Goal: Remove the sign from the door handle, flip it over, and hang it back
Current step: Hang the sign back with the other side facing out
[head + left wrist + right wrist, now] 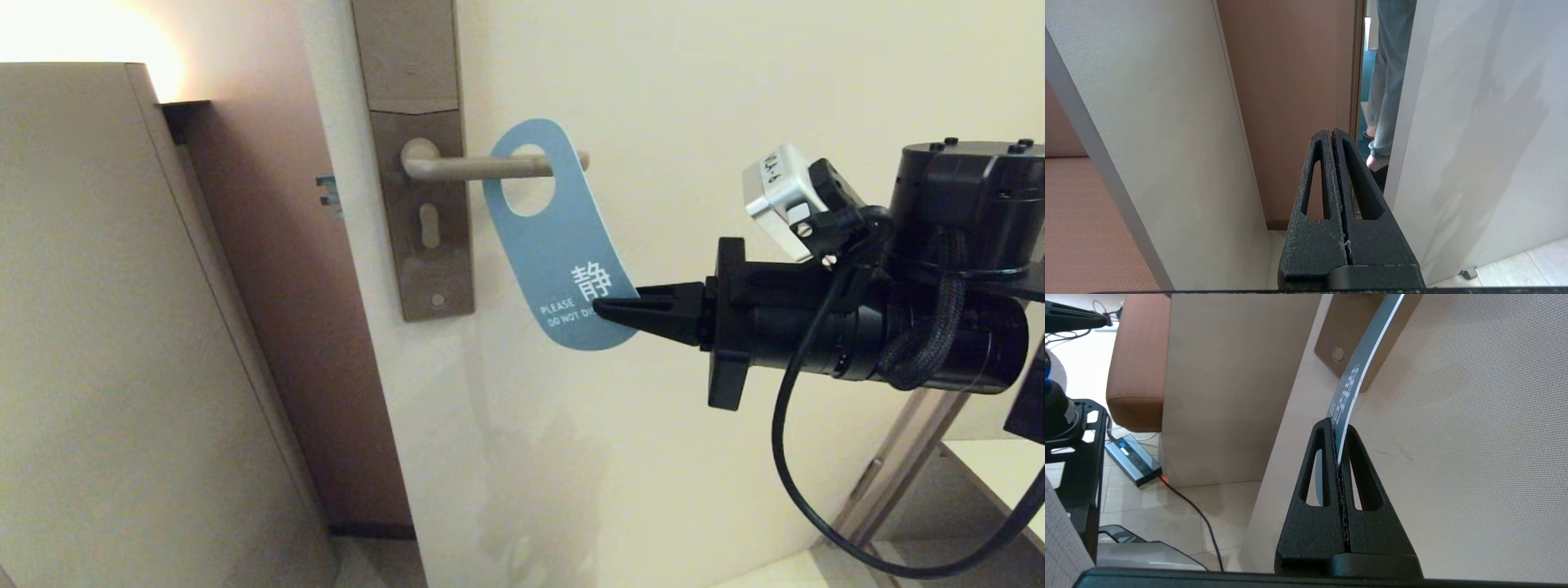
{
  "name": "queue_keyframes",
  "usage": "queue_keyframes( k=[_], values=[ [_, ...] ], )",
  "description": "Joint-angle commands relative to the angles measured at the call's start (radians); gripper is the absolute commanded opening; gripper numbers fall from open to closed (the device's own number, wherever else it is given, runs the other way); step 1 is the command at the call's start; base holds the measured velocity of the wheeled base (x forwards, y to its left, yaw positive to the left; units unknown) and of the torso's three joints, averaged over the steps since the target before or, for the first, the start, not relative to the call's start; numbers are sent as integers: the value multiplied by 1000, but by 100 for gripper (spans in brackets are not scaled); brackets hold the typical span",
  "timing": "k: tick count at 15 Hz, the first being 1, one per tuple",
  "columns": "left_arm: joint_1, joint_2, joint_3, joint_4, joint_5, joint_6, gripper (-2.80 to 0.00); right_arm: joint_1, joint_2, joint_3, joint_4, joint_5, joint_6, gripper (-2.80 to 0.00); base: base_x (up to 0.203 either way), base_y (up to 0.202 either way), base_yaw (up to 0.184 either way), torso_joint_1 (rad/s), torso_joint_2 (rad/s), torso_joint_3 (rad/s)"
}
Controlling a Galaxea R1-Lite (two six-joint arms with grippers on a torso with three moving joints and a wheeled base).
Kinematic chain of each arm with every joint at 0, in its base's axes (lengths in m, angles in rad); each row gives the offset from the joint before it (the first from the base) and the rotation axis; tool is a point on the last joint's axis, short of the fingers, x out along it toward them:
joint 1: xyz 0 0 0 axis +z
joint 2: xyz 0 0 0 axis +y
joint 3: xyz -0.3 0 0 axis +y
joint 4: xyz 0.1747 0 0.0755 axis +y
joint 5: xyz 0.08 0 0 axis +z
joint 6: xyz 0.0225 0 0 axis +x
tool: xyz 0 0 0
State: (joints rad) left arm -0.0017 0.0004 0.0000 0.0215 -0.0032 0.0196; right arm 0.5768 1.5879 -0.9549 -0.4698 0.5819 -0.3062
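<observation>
- Sign (555, 245) is hung on the door handle (482, 167), blue side outward, with the lever passed through its round hole; it is tilted, lower end swung toward the right.
- White characters and "PLEASE DO NOT DI…" are read near the lower end; the rest is covered.
- Right gripper (604, 310) is held level from the right and is clenched on the sign's lower edge; in the right wrist view the sign (1349, 392) is seen pinched edge-on between the fingers (1310, 486).
- Handle is mounted on a brownish backplate (420, 212) with a keyhole, on a pale door (735, 98).
- Left gripper (1333, 134) is closed on nothing, low beside the door edge.
- A person's legs (1390, 81) are seen past the door gap.
</observation>
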Motion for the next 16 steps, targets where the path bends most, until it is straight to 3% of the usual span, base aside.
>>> queue_keyframes(
  k=[1, 2, 16],
  values=[
    [0, 0, 0, 0, 0, 0, -280, 2, -2, 3, -3, 4, -2, -115, 0, 0, 0, 0, 0, 0],
    [0, 0, 0, 0, 0, 0, -280, 2, -2, 5, -3, 4, -2, 0, 0, 0, 0, 0, 0, 0],
    [0, 0, 0, 0, 0, 0, -280, 18, -28, 4, -14, 40, 10, 0, 0, 0, 0, 0, 0, 0]
  ],
)
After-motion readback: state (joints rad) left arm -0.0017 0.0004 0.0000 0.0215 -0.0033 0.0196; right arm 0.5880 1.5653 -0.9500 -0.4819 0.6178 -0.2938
